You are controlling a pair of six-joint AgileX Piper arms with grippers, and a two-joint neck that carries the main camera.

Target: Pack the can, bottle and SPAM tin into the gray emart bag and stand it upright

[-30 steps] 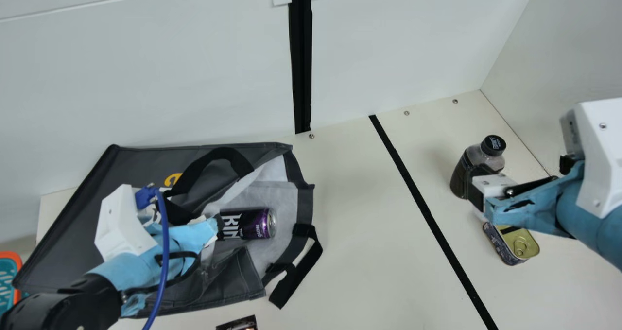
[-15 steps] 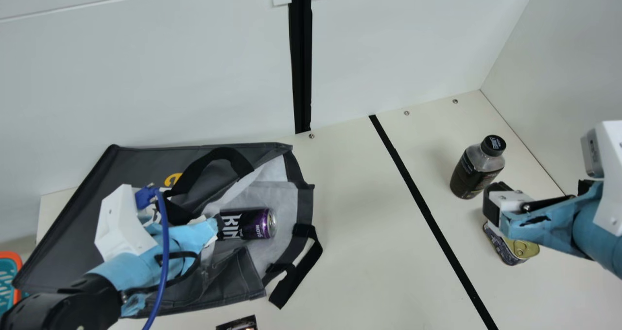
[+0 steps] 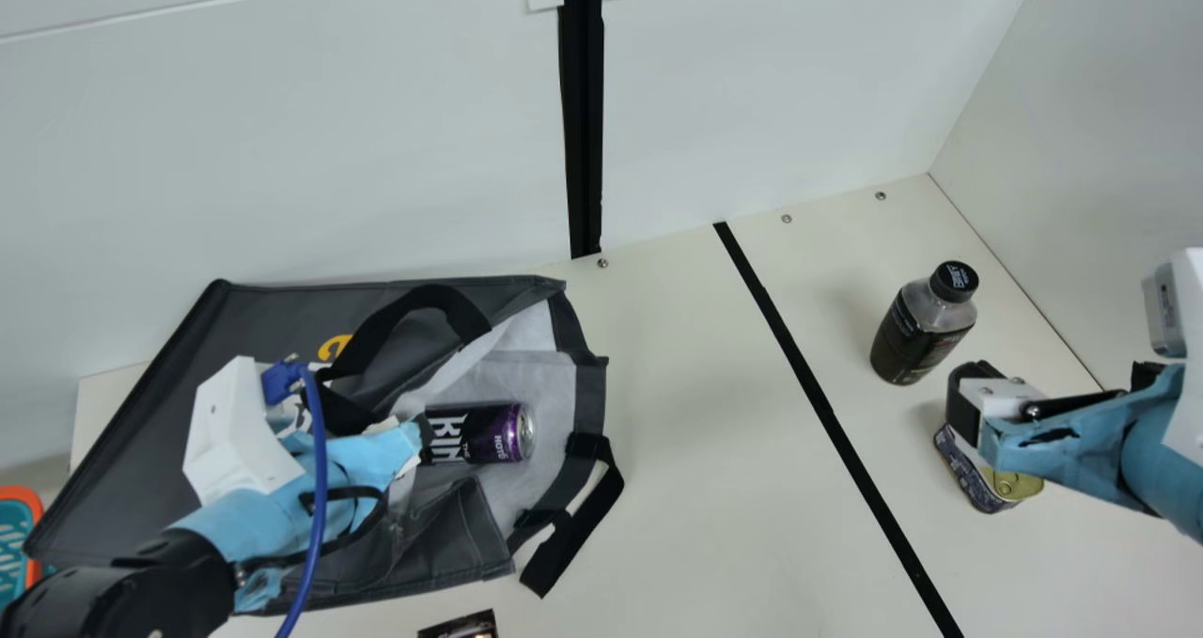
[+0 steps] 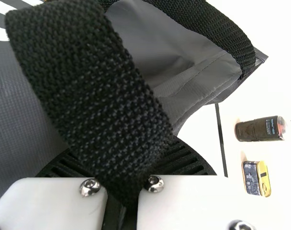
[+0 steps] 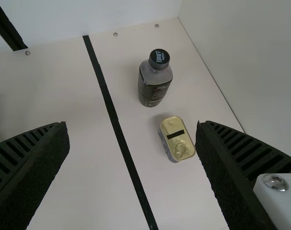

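In the main view, my left gripper (image 3: 406, 443) is over the gray bag (image 3: 254, 333), which lies flat; in the left wrist view that gripper (image 4: 123, 167) is shut on the black handle strap (image 4: 97, 96). Inside the bag's mouth the purple-black can (image 3: 481, 433) lies on its side. At the right stands the dark bottle (image 3: 913, 335), with the SPAM tin (image 3: 977, 476) on the table nearer the front. My right gripper (image 3: 968, 403) hangs above the tin, partly covering it. Its fingers are wide apart in the right wrist view, where the gripper (image 5: 132, 127) holds nothing.
A black tape line (image 3: 818, 394) runs along the table (image 3: 695, 488) between bag and bottle. White walls stand behind and at the right. An orange-and-teal item (image 3: 19, 535) is at the far left, and a small dark item (image 3: 460, 627) lies at the front edge.
My right gripper has moved off to the right and toward the front, from in front of the bottle to over the tin. The left arm, bag and can have stayed still.
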